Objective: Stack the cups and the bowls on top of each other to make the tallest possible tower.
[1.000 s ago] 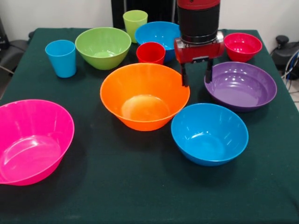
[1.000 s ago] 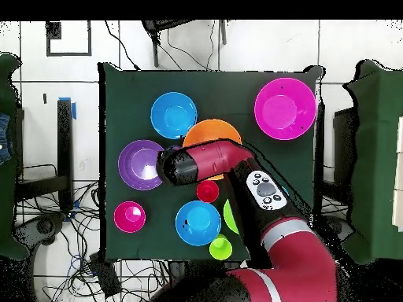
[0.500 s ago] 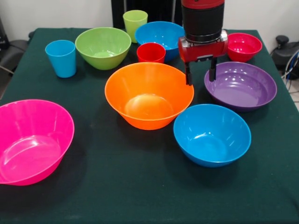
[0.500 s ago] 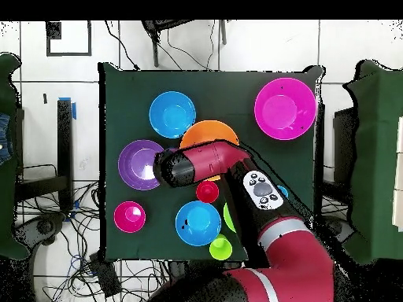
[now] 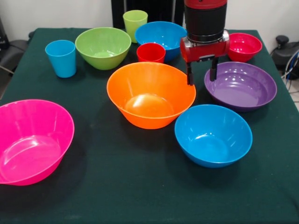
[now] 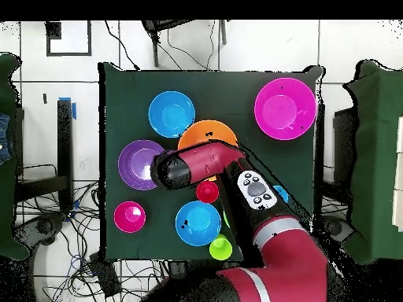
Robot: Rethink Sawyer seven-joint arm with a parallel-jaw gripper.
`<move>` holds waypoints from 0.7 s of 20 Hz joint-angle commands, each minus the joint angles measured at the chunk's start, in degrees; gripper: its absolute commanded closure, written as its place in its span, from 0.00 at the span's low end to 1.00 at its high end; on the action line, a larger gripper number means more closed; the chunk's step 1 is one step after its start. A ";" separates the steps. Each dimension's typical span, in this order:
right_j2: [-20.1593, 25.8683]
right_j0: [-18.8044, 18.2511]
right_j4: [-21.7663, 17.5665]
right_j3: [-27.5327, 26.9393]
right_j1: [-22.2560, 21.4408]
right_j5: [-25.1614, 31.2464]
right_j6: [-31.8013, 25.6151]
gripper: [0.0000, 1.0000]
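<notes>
Where overhead hides them, jaws apart.

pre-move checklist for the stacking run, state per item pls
1. Tool open: ok, fingers apart, the orange bowl's rim between them.
2. Tool placement: ok; it hangs over the orange bowl's rim.
3. Orange bowl empty and upright as base: ok.
4. Tower begun: not ok, nothing is nested yet; every bowl and cup sits alone on the table.
5. Finger clearance: cannot tell; one finger looks very close to the orange bowl's rim, contact unclear.
6. Red cup behind the orange bowl: ok, upright, clear of the tool.
</notes>
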 commanded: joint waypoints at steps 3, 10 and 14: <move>-2.89 2.19 -8.08 -2.69 0.64 3.52 -6.44 0.00; -4.59 3.74 -10.47 -4.80 0.12 5.55 -6.56 0.00; -3.78 2.22 -9.78 -4.42 -0.25 5.83 -7.40 0.00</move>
